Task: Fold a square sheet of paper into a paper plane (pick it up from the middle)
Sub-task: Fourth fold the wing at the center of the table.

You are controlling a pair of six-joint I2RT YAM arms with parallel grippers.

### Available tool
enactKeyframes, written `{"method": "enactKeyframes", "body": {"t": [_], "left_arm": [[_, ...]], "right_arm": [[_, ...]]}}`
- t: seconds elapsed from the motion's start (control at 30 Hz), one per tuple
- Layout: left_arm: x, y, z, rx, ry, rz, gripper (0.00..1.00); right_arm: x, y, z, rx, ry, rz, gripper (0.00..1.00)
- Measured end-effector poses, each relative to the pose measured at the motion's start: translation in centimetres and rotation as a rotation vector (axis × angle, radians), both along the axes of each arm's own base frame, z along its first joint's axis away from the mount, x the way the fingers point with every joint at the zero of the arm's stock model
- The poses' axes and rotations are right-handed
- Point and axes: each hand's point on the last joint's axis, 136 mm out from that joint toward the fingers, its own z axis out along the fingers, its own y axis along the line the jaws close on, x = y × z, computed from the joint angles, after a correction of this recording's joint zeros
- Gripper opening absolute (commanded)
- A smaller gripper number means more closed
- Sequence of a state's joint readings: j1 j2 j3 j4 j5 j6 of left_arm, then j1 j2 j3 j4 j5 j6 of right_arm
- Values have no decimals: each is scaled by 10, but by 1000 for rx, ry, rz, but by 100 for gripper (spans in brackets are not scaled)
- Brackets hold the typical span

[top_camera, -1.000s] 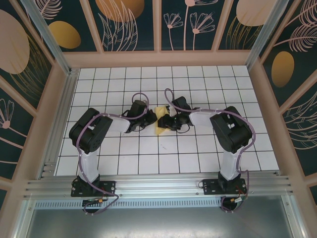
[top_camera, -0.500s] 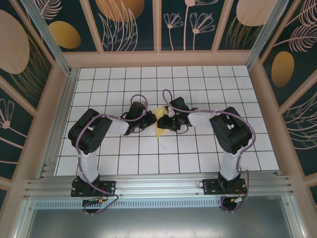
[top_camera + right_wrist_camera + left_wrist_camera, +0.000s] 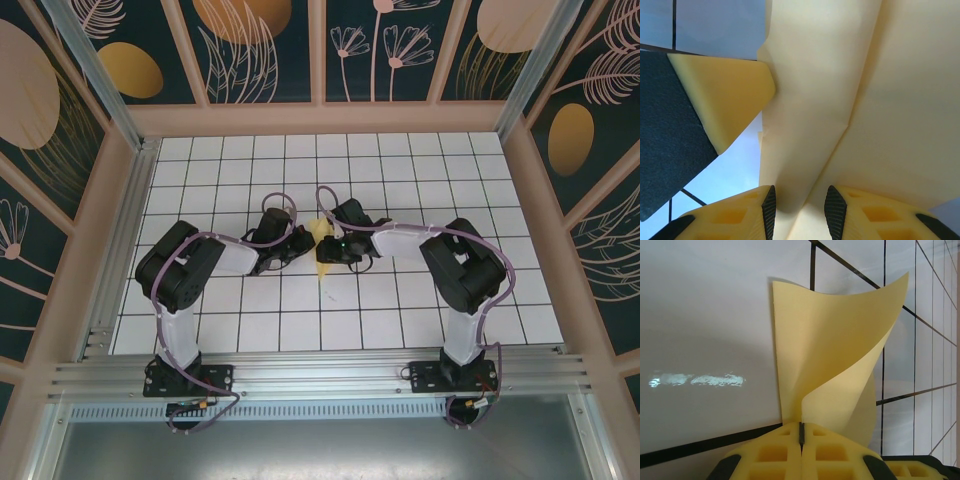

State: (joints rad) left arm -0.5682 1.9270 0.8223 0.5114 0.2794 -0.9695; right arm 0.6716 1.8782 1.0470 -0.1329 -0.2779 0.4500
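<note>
Here, both arms are seen from above bent at the elbow and reached inward, so that the wrists are brought together over the middle of the white tiled table (image 3: 400, 160). The left gripper (image 3: 303, 240) is presented from the left and the right gripper (image 3: 332, 246) from the right, the two set nearly nose to nose. The square sheet of paper (image 3: 321, 229) is held between them (only a small pale-yellow patch of it can be made out from above).

In the left wrist view the left gripper's yellow fingers (image 3: 770, 452) are pressed together, and an edge of the sheet is pinched in the seam between them. From that pinch the paper is spread away from the fingers in a loose curl, with one flap held flat and another bowed over to the right.

In the right wrist view the right gripper's jaws are set apart, a gap being left between the black-edged pads (image 3: 769, 202). A crease of the sheet is run down into that gap, so the paper is placed between the jaws. Whether it is touched by the pads cannot be told.
</note>
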Motion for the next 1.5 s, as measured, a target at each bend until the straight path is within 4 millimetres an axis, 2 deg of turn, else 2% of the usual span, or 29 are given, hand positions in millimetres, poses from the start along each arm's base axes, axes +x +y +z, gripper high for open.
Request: {"method": "enactKeyframes", "body": {"t": [0.37, 0.67, 0.93, 1.03, 1.17, 1.27, 1.33, 1.5], "left_arm": [[3, 1, 0, 19, 12, 11, 0], [3, 1, -1, 21, 12, 13, 0], [3, 4, 1, 35, 18, 22, 12], [5, 8, 10, 48, 8, 45, 18], [10, 16, 42, 26, -54, 106, 19], [0, 28, 62, -12, -81, 153, 15], [-12, 37, 64, -37, -75, 173, 11], [-46, 42, 40, -98, 20, 165, 4]], "right_arm": [[0, -2, -2, -20, -2, -6, 28], [1, -3, -4, -35, 1, -11, 27], [2, -3, -8, -135, -45, -22, 27], [3, -3, -9, -179, -74, -27, 27], [3, -3, -11, -209, -94, -30, 27], [3, -3, -11, -211, -97, -30, 27], [3, -3, -11, -210, -97, -30, 27], [3, -2, -10, -206, -95, -31, 27]]}}
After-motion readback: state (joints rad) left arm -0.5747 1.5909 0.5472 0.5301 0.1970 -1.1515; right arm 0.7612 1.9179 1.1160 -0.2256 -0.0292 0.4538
